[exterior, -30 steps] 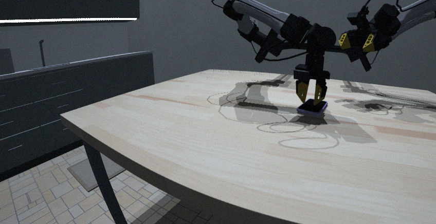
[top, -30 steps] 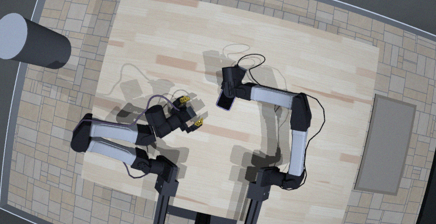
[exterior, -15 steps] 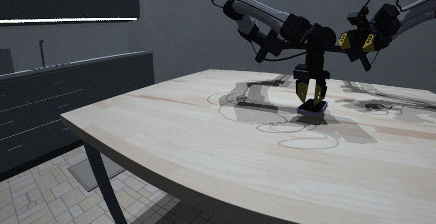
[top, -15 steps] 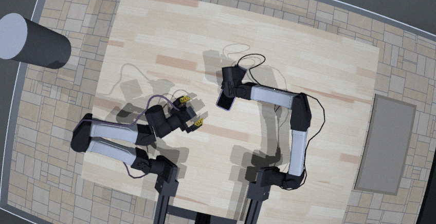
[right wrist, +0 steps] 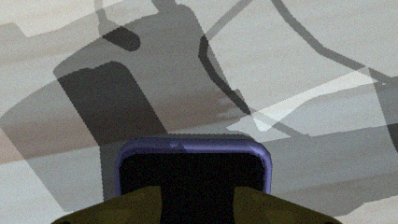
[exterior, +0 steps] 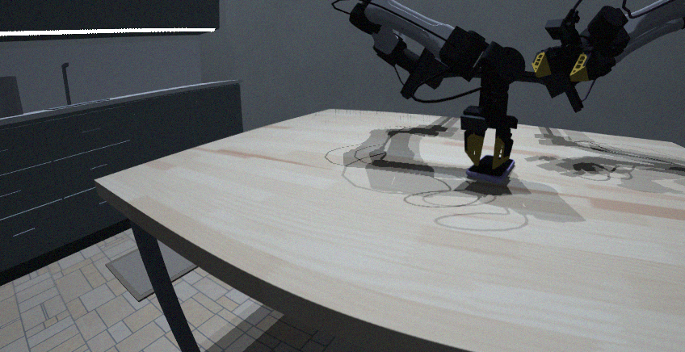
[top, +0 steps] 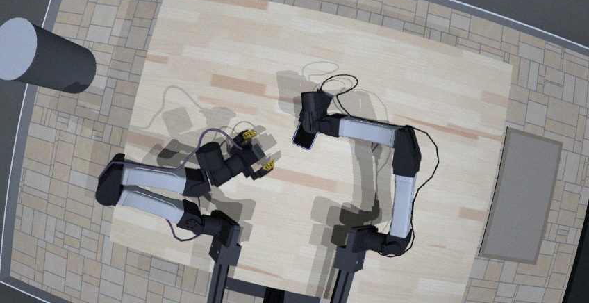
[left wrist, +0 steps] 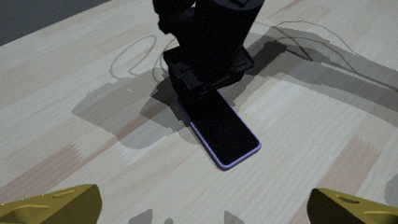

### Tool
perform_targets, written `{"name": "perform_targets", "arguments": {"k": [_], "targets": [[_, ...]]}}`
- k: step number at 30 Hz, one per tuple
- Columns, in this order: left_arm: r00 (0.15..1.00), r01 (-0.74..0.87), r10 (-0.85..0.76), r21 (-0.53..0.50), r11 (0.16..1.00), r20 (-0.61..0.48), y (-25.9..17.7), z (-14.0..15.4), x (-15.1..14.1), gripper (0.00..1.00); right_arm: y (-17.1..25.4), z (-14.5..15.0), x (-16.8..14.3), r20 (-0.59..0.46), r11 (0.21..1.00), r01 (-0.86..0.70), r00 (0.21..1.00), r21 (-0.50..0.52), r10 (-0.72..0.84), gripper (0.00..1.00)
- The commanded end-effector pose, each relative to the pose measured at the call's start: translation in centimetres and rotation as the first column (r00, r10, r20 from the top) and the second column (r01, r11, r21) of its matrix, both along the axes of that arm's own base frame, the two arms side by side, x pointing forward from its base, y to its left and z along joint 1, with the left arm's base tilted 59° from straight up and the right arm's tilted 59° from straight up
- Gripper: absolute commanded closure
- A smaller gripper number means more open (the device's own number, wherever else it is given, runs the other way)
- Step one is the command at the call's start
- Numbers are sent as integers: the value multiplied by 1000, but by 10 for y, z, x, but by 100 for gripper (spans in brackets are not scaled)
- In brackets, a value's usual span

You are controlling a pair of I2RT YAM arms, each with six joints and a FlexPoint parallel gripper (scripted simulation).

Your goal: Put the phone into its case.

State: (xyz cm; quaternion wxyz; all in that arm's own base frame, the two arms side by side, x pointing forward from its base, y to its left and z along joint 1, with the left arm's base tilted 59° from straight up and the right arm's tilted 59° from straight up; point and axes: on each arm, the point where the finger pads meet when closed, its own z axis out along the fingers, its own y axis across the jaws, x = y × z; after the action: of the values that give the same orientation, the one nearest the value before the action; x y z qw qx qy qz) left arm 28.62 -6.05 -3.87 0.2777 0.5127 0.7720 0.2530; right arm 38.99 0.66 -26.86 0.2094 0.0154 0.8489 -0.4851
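The black phone (top: 305,136) (left wrist: 229,137) (right wrist: 197,170) lies screen up inside the purple case (exterior: 486,178) (left wrist: 225,167) (right wrist: 210,147) on the table. The case rim shows around the visible edges; whether every edge is fully seated is too small to tell. My right gripper (exterior: 486,164) (right wrist: 197,195) is partly open and points down, its fingertips at or just above the screen with nothing between them. It hides the phone's far end in the top view and the left wrist view. My left gripper (top: 259,149) (exterior: 560,69) (left wrist: 204,196) is wide open and empty, raised to the side of the phone.
The wooden table (top: 248,39) (exterior: 288,214) carries both arms' shadows. The right arm's forearm (top: 367,130) reaches over the table beside the phone. A grey cylinder (top: 64,62) stands off the table's left edge in the top view, and a grey mat (top: 524,197) lies beyond its right edge.
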Motion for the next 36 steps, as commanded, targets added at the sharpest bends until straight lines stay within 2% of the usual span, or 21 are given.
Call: {"name": "perform_targets", "arguments": {"k": [1, 36], "targets": [[1000, 16, -15, -15, 1000, 23, -6, 5, 8, 0, -7, -8, -1, -2, 1000, 3, 1000, 11, -3, 64], [1000, 16, -15, -15, 1000, 23, -6, 5, 8, 0, -33, -29, -3, -17, 993, -45, 999, 109, 47, 64]]}}
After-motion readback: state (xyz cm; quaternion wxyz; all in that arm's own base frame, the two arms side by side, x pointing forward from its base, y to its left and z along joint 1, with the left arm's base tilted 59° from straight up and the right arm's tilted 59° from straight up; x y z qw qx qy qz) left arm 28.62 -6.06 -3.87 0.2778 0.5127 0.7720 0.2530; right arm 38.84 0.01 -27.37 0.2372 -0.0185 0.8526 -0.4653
